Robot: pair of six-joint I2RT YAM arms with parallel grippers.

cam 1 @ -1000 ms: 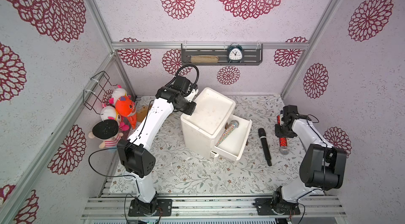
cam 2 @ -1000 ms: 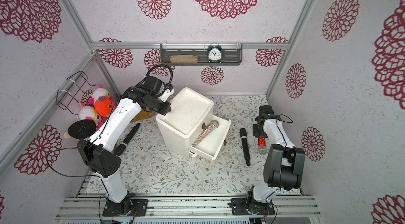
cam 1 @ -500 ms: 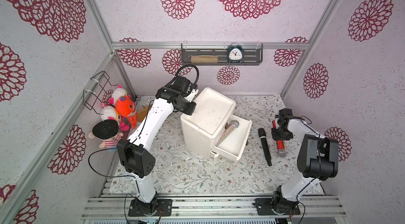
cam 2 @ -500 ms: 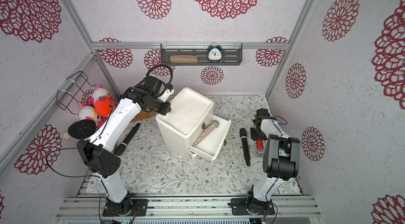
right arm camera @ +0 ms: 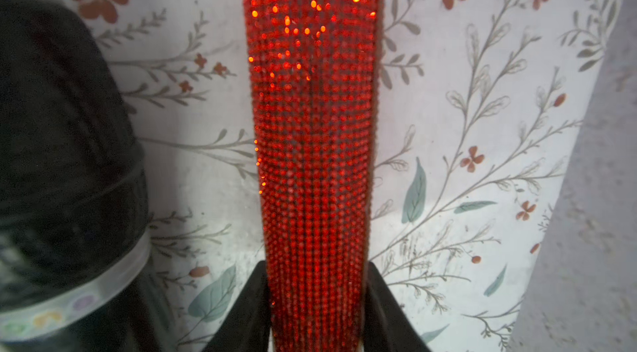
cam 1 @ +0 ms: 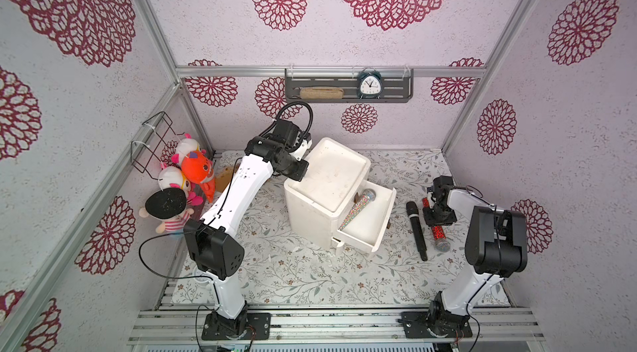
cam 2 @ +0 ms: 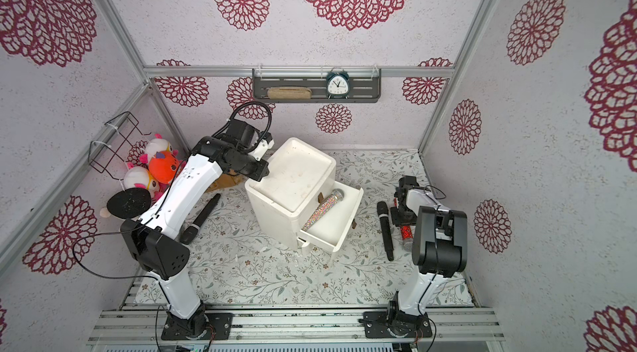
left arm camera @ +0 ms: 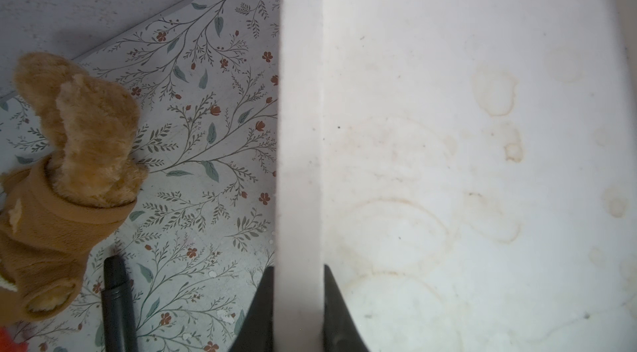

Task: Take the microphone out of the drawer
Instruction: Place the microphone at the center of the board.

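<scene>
A silver glitter microphone [cam 1: 356, 210] [cam 2: 324, 210] lies slanted in the open drawer [cam 1: 387, 219] of the white cabinet [cam 1: 327, 174]. My left gripper [left arm camera: 299, 298] is shut on the cabinet's raised top rim [left arm camera: 300, 126] at its back left corner [cam 1: 303, 160]. To the right of the drawer, my right gripper [right arm camera: 315, 298] is shut on the handle of a red glitter microphone [right arm camera: 313, 126] [cam 1: 438, 232], held low over the floral mat. Its silver head [cam 1: 442, 245] points to the front.
A black microphone [cam 1: 416, 229] [right arm camera: 69, 160] lies between the drawer and the red one. Another black microphone [cam 2: 203, 217] lies left of the cabinet under my left arm. Plush toys [cam 1: 186, 174] fill the left corner, and a brown plush [left arm camera: 69, 178] sits to the left of the cabinet.
My right arm has folded in, and its gripper has shifted slightly left and forward with the red microphone. The left arm and the drawer have not moved.
</scene>
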